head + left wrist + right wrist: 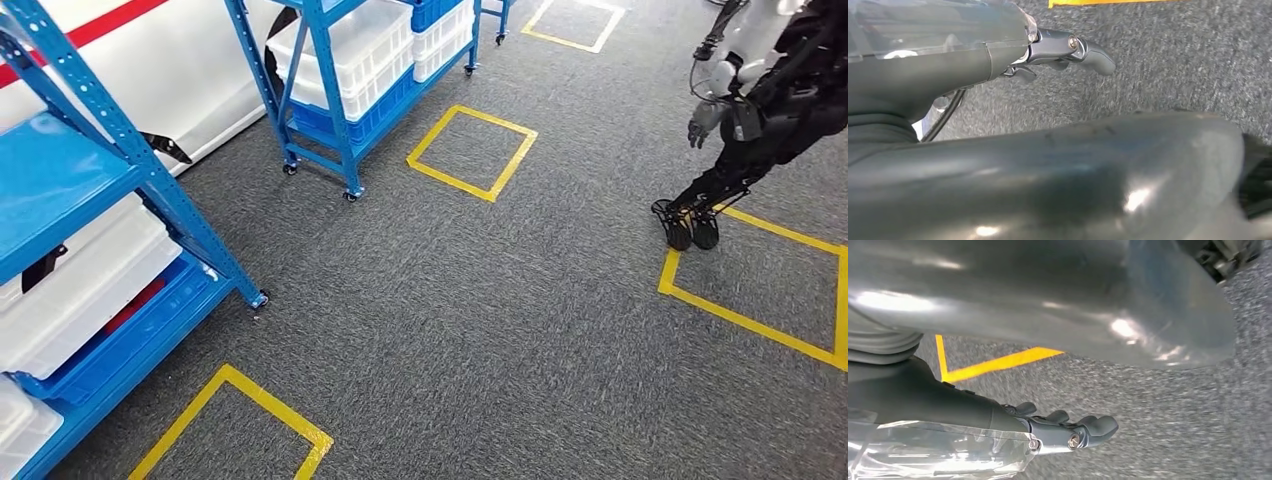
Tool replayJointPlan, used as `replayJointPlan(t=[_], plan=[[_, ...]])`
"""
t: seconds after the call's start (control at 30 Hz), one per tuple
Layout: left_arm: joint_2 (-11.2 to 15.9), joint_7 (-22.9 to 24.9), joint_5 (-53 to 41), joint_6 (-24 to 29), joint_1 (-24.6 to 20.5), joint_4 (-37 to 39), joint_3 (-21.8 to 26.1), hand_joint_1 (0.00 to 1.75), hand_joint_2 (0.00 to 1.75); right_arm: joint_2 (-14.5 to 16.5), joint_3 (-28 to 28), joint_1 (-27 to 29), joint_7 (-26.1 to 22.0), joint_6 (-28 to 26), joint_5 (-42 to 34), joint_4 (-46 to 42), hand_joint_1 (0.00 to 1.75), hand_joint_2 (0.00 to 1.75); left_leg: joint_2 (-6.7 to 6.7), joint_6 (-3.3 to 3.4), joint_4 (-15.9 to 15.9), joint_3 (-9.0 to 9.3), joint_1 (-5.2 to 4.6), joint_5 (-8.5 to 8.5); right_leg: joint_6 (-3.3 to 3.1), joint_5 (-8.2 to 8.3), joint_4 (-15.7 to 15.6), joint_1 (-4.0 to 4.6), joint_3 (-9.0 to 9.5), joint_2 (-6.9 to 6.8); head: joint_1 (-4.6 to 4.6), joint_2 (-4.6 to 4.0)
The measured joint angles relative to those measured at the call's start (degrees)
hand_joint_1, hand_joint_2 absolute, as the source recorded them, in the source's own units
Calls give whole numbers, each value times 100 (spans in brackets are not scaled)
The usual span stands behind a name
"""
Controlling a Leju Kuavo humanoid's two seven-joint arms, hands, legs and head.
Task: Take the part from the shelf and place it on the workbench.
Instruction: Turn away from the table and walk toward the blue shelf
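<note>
Both robot hands hang over carpet: left robot hand (1068, 52) and right robot hand (1068, 432) hold nothing, fingers loosely curled. Part unseen, likely in white bins (70, 290) on near-left blue shelf (150, 180); weight, grip point unknowable.

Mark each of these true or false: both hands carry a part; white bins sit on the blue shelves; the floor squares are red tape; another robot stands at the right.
1. Both hands carry a part. False: the left hand and right hand hang over the carpet, holding nothing.
2. White bins sit on the blue shelves. True: white bins rest in the blue shelf.
3. The floor squares are red tape. False: the floor squares are yellow.
4. Another robot stands at the right. True: another robot stands there.
</note>
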Motion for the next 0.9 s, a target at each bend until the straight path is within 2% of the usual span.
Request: replayJointPlan(t=[0.07,0.1,0.13,0.2,0.23,0.3,0.33,0.37,0.4,0.43,0.47,0.5,0.57,0.6,0.63,0.7,0.73,0.8,0.83,0.87,0.9], plan=[[0,3,-7,-1,-23,0,0,0,0,2,0,-2,-2,0,0,0,0,0,272,80,-753,398,-48,276,43,-37,3,19,50,-131,0,0],[0,4,-8,-1,-37,0,0,0,0,2,0,-5,-4,1,0,0,0,0,363,121,-951,497,-75,327,71,-52,5,28,68,-190,0,0],[1,6,-10,-2,-45,0,1,0,0,4,0,-10,-6,2,0,-1,0,0,391,154,-1020,516,-99,326,100,-62,2,33,84,-245,0,0],[3,13,-10,-2,-38,0,3,0,0,11,0,-33,-10,6,1,-4,0,0,243,204,-1060,517,-91,358,161,-85,-3,24,122,-313,0,0],[2,16,-10,-3,-36,0,3,0,0,14,0,-39,-11,8,3,-6,0,0,174,234,-1096,537,-72,379,190,-133,43,15,123,-218,0,0],[-4,22,-10,-5,-57,0,5,0,0,13,0,-40,-13,11,11,-9,0,0,29,294,-1154,579,-32,428,235,-398,455,-9,-48,143,1,0],[-7,23,-9,-7,-72,0,6,0,0,9,0,-31,-13,14,16,-8,0,0,-47,312,-1158,574,-34,437,244,-584,823,-16,-228,320,2,0],[-10,23,-6,-9,-80,0,7,0,0,7,0,-20,-13,16,21,-8,0,0,-130,322,-1154,566,-36,441,251,-742,1211,-21,-429,407,2,0],[-12,25,-3,-10,-80,0,7,0,0,4,0,-9,-12,20,28,-7,0,0,-220,324,-1147,563,-37,441,259,-807,1494,-24,-588,442,2,0],[-13,28,1,-11,-73,0,8,0,0,3,0,2,-11,22,38,-7,0,0,-314,322,-1138,563,-37,439,264,-756,1589,-29,-666,456,2,0],[-14,32,4,-11,-66,0,9,0,0,3,0,7,-11,22,47,-7,0,0,-408,315,-1124,566,-34,434,267,-588,1447,-38,-634,471,2,0],[-15,35,5,-11,-63,0,10,0,0,2,0,6,-11,23,56,-7,0,0,-503,300,-1103,569,-29,425,268,-345,1106,-53,-506,525,2,0],[-18,39,5,-12,-69,0,11,0,0,-2,0,4,-11,23,67,-5,0,0,-666,249,-1040,549,-22,394,269,0,383,-85,-209,786,2,0],[-19,38,5,-13,-74,0,12,0,0,-3,0,0,-11,24,70,-4,0,0,-730,213,-1015,527,-20,384,266,67,180,-88,-128,881,2,0],[-19,38,5,-14,-74,0,13,0,0,-3,0,-9,-11,24,71,-3,0,0,-784,175,-1005,504,-16,381,256,63,113,-78,-105,927,1,0],[-16,38,5,-16,-64,0,18,0,0,-1,-2,-32,-11,24,75,-2,0,0,-869,99,-1015,470,0,389,198,80,85,-63,-99,801,2,0],[-15,39,5,-17,-59,0,23,0,0,1,-3,-41,-12,24,79,-3,0,0,-794,69,-983,448,0,362,157,90,59,-65,-85,735,1,0],[-14,39,5,-17,-72,0,33,0,0,4,-4,-44,-14,25,84,-3,0,0,-458,20,-626,280,-4,142,78,103,8,-73,-62,572,1,0],[-15,38,5,-17,-86,0,37,0,0,2,-4,-38,-14,26,85,-3,0,0,-270,-2,-276,110,-6,-43,56,97,2,-59,-56,485,0,0],[-15,38,6,-17,-97,0,39,0,0,-1,-5,-30,-14,27,85,-2,0,0,-171,-25,125,-90,3,-228,40,88,2,-47,-56,389,0,0],[-15,38,7,-18,-100,0,43,0,0,-4,-5,-23,-13,29,85,-2,0,0,-127,-43,467,-260,13,-353,34,79,3,-37,-56,294,0,0]])
